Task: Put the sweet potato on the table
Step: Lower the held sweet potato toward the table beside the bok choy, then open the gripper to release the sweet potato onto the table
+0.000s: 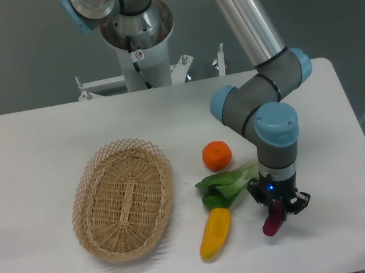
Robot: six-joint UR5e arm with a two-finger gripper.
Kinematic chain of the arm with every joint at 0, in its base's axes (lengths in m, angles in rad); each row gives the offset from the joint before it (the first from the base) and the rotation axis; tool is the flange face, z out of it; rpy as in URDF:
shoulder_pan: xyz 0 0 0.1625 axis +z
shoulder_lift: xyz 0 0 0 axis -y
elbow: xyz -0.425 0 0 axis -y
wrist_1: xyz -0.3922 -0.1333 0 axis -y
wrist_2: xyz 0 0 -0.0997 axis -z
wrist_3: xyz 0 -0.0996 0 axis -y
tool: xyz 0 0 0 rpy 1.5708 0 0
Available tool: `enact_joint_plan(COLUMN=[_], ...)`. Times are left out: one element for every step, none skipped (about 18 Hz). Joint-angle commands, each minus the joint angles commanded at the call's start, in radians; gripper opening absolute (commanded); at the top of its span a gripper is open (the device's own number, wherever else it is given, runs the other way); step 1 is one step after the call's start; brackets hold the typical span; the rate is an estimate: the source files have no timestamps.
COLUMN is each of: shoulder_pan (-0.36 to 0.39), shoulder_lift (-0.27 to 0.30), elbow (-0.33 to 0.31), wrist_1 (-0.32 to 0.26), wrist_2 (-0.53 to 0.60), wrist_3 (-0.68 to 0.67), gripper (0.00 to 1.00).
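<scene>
Tool pointing straight down over the front-right part of the surface, its fingers clamped on the sweet potato. That magenta piece hangs tilted between the fingers, upper end hidden inside the tool, lower end right at the white top (whether it actually touches, I cannot tell from this angle). A small blue light glows on the tool body just above the fingers.

Only the one fixed camera to go on, so across the rest we go. Just left of the tool lies a leafy green vegetable, its pale stem end nearest the tool and close beside it. Touching the dark leaf end is a yellow-orange pepper, lying lengthwise toward the front edge. Behind the greens, a round orange sits on its own, near them but apart. Farther left, toward the middle of the surface, sits an oval wicker basket, well apart from the tool. The arm's grey elbow with blue caps bends above the tool.
</scene>
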Motion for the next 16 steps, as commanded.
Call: enact_joint_plan(shoulder_pan=[0.000, 0.000, 0.000, 0.000, 0.000, 0.000, 0.000, 0.000, 0.000, -0.002, -0.002, -0.002, -0.002, -0.002, -0.002, -0.003], shoulder_lift=[0.000, 0.000, 0.000, 0.000, 0.002, 0.002, 0.003, 0.003, 0.008, 0.014, 0.023, 0.034, 0.044, 0.054, 0.061, 0.070], elbow=[-0.002, -0.002, -0.002, -0.002, -0.002, 0.000, 0.002, 0.005, 0.014, 0.020, 0.021, 0.023, 0.026, 0.031, 0.034, 0.032], wrist_1=[0.000, 0.002, 0.000, 0.002, 0.002, 0.002, 0.002, 0.005, 0.003, 0.000, -0.002, -0.002, -0.005, -0.006, -0.008, -0.009], wrist_2=[0.000, 0.000, 0.000, 0.000, 0.000, 0.000, 0.000, 0.002, 0.002, 0.003, 0.005, 0.011, 0.029, 0.058, 0.083, 0.093], wrist_3=[0.000, 0.002, 0.002, 0.000, 0.000, 0.000, 0.000, 0.005, 0.006, 0.002, 0.000, 0.000, 0.002, -0.005, -0.002, 0.000], gripper=[0.34, 0.34, 0.34, 0.36, 0.42, 0.54, 0.71, 0.91, 1.00, 1.00, 1.00, 1.00, 1.00, 1.00, 1.00, 1.00])
